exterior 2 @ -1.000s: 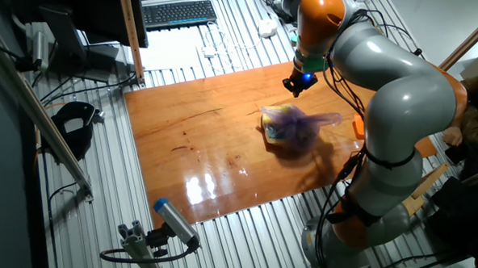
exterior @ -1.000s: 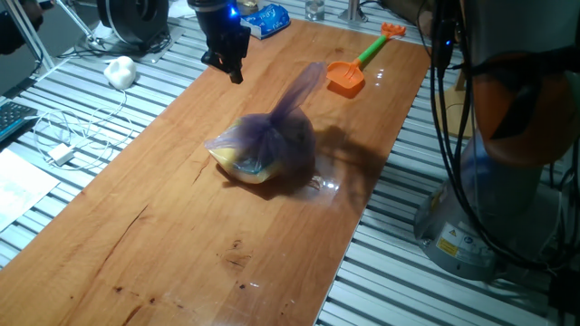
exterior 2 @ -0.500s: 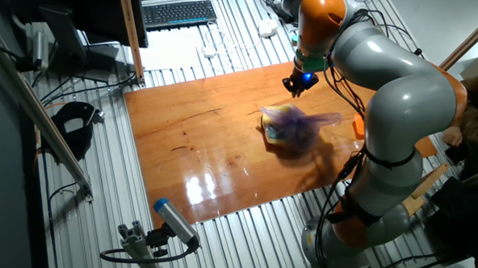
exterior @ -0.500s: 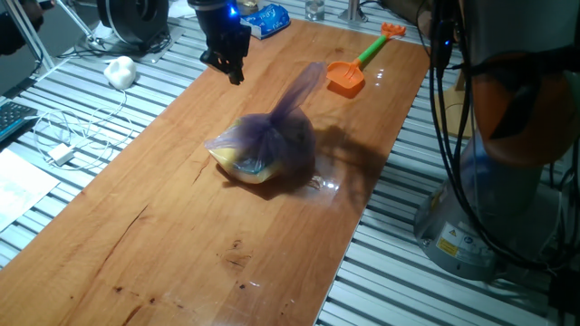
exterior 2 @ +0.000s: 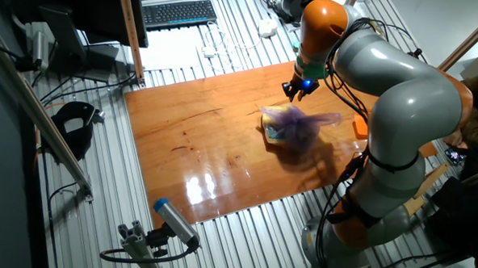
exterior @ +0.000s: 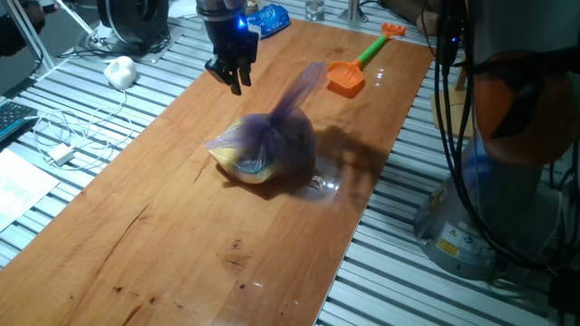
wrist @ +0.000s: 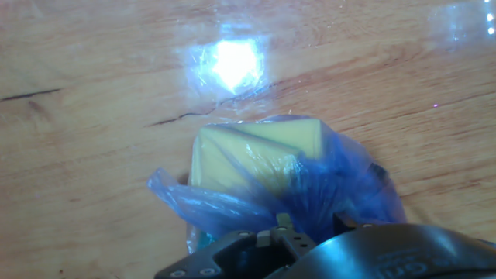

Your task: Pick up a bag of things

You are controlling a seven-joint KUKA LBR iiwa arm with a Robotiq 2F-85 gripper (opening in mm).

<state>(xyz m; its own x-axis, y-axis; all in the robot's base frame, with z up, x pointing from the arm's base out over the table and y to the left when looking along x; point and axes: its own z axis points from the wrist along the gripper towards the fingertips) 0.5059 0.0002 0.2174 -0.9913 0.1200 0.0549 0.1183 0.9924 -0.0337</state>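
Observation:
The bag of things [exterior: 265,147] is a translucent purple plastic bag lying mid-table, its loose tail [exterior: 304,84] sticking up toward the far side. A yellow item [wrist: 256,151] shows through it in the hand view. It also shows in the other fixed view [exterior 2: 290,125]. My gripper [exterior: 236,84] hangs above the table behind and to the left of the bag, apart from it and holding nothing. In the hand view the fingers [wrist: 263,236] sit close together at the bottom edge, just over the bag [wrist: 341,194]. It shows in the other fixed view [exterior 2: 296,93] too.
An orange-and-green toy shovel [exterior: 353,68] lies at the far right of the wooden table [exterior: 181,244]. A small blue packet [exterior: 265,18] lies at the far end. Cables and a white object [exterior: 119,70] lie on the slatted bench to the left. The arm's base [exterior: 494,199] stands right.
The gripper has come a little lower and nearer to the bag and has turned slightly. The bag has not moved.

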